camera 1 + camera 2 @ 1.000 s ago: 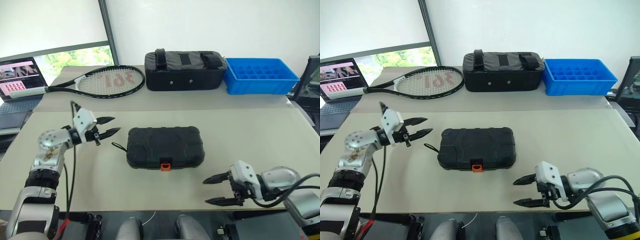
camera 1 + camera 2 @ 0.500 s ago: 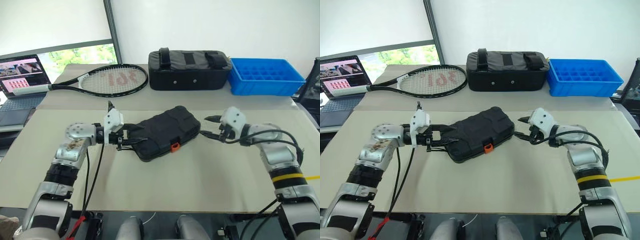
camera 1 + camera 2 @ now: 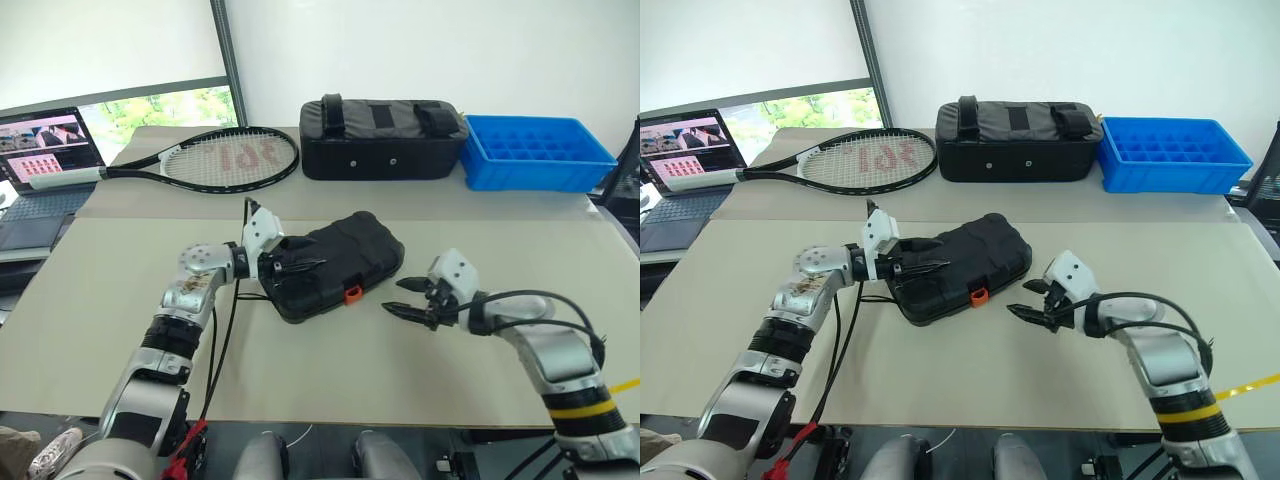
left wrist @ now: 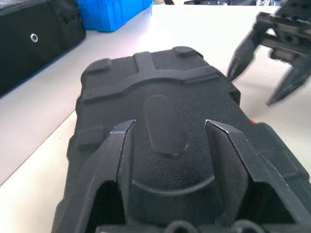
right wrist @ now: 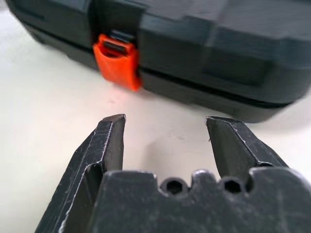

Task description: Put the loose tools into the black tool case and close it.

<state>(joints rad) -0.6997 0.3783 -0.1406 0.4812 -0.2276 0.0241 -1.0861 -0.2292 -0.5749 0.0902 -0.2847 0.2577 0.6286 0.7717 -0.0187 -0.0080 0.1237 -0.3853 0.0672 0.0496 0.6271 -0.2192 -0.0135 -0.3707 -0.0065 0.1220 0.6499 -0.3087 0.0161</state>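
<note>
On the far left of the bench [image 3: 90,290] a laptop [image 3: 40,150] sits open, and beside it a tennis racket [image 3: 215,158] lies flat; neither belongs to the job.

Next comes the left gripper [image 3: 300,268], reaching in level over the lid of the black tool case [image 3: 345,262]. Its jaws stand apart above the textured shell, holding nothing; whether they press on the lid cannot be told.

The case lies at an angle near the middle of the bench, shell halves together, with the orange latch [image 5: 116,57] on its front edge facing the robot. From the right wrist view the latch looks folded down against the seam, though whether it is fully snapped is uncertain.

To the right of the case, the right gripper [image 3: 1032,300] hovers low over the bench, pointing at the latch side, jaws open and empty, apart from the case.

Behind, a black fabric bag [image 3: 385,125] and a blue crate [image 3: 535,150] stand along the back.

No screwdriver, knife or tape roll lies loose on the bench, so the loading seems done. What likely remains is confirming the latch is secure and drawing both arms away.
</note>
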